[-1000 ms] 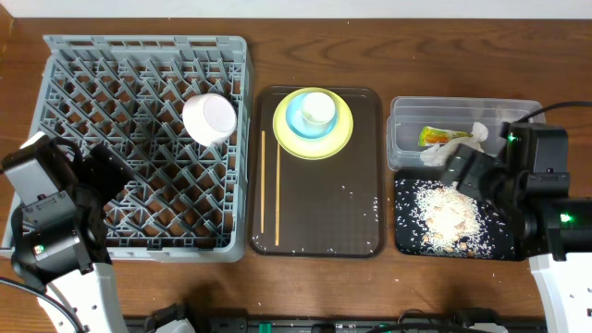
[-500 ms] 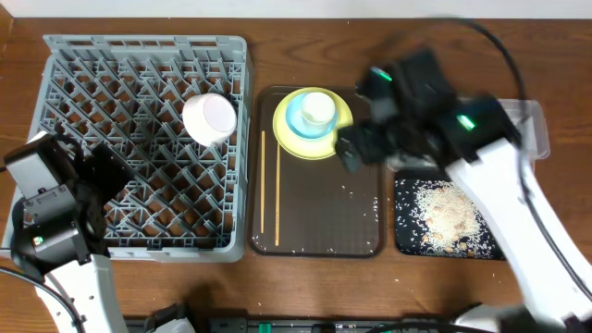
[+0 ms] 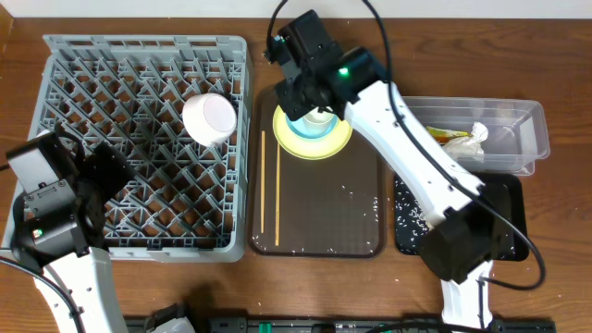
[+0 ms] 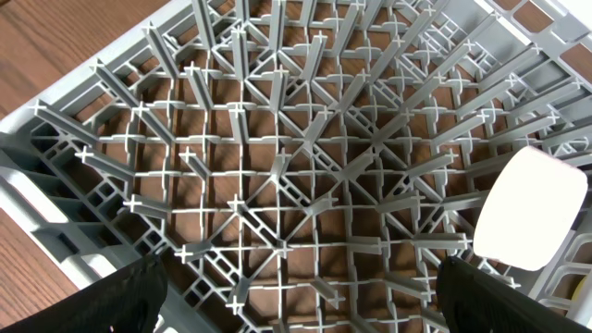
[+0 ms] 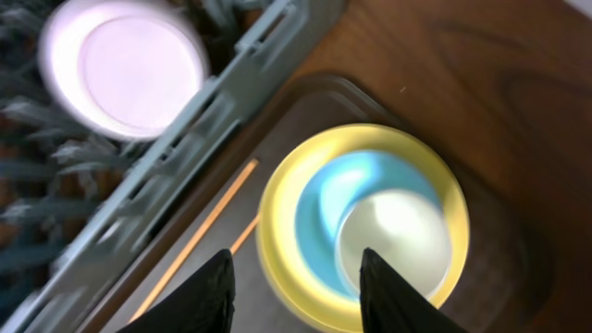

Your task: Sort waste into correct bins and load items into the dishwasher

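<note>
The grey dishwasher rack (image 3: 139, 222) fills the left side, with a white bowl (image 3: 210, 117) resting among its pegs, also seen in the wrist views (image 4: 529, 208) (image 5: 125, 65). On the brown serving tray lies the yellow plate (image 3: 340, 139) (image 5: 287, 268), carrying a light-blue cup (image 5: 324, 203) and a white cup (image 3: 317, 113) (image 5: 393, 240). Two chopsticks (image 3: 264, 185) lie to the plate's left. My right gripper (image 3: 298, 104) (image 5: 301, 296) hovers above the plate, jaws apart, holding nothing. My left gripper (image 3: 111, 171) (image 4: 305, 305) stands open over the rack.
The clear tub (image 3: 518, 139) at the back right holds the orange-and-green wrapper (image 3: 442, 137) and a white tissue (image 3: 476, 134). The black tray (image 3: 513, 227) with rice (image 3: 412, 217) lies in front, partly under my right arm. Rice crumbs (image 3: 361, 199) dot the brown tray (image 3: 319, 231).
My right arm has swung from over the bins on the right to above the yellow plate, and its jaws have narrowed. The left arm has stayed put.
</note>
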`<action>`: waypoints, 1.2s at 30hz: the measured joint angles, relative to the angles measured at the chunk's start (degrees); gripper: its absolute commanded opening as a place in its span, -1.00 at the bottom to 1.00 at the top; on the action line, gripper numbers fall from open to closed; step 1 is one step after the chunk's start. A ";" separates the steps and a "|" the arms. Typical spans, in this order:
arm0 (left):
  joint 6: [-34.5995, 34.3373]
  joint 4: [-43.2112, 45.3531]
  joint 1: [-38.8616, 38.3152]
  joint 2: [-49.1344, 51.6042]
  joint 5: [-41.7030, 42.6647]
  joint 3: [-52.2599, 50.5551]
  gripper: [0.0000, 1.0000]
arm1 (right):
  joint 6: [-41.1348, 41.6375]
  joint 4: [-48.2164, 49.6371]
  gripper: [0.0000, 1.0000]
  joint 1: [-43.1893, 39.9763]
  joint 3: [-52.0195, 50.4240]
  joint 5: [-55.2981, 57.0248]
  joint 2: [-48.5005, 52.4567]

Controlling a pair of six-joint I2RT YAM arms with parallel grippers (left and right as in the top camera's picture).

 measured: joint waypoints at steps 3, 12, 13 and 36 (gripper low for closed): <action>0.00 -0.02 0.00 0.00 0.00 0.00 0.87 | -1.62 3.06 -0.12 0.02 0.17 2.40 3.28; 0.00 -0.04 0.00 0.00 0.00 0.00 0.89 | -4.59 2.47 -0.48 0.02 0.37 11.54 12.26; 0.00 -0.02 0.00 0.00 0.00 0.00 0.88 | -4.74 2.05 -0.49 0.02 0.37 12.00 12.70; 0.00 -0.04 0.00 0.00 0.00 0.00 0.88 | -5.35 -4.48 -0.69 0.07 0.37 13.49 12.90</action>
